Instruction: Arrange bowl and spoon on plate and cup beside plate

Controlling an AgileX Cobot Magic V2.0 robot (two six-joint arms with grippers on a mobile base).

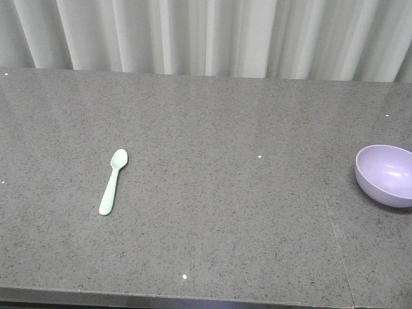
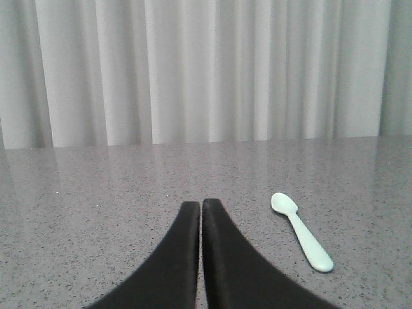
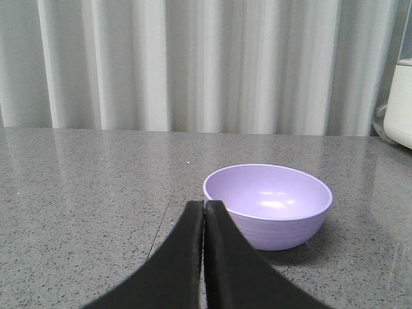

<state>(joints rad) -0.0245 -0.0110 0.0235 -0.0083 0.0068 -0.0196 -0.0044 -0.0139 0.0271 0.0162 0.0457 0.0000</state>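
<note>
Counter (image 1: pixel 225 212) of grey speckled stone, matte, is seen in the front view, backed by a pleated white curtain (image 1: pixel 206 35). Spoon (image 1: pixel 113 182), pale mint plastic with a thick rounded handle and a small oval head, is laid flat left of centre, head toward the curtain. Bowl (image 1: pixel 386 175), lavender plastic, round, smooth and matte, is set upright at the far right, well apart from the spoon. Its right side is cut off by the frame edge. A thin seam (image 1: pixel 331 219) is traced across the counter just left of the bowl.

Left wrist view: left claw (image 2: pixel 201 203) is shown as two black curved matte fingers, pressed together at the tips with nothing held. Their bases are cut off by the bottom edge. The spoon (image 2: pixel 301 239) is seen flat on the counter to the right of the tips, apart from them.

Right wrist view: right claw (image 3: pixel 205 204) is likewise closed, tip to tip, with nothing gripped. The bowl (image 3: pixel 268 205) is seen just behind and right of the tips. Its lower left wall is hidden by a finger, so contact cannot be told. A white rounded object (image 3: pixel 400 103) is cut off at the right edge and cannot be made out.
</note>
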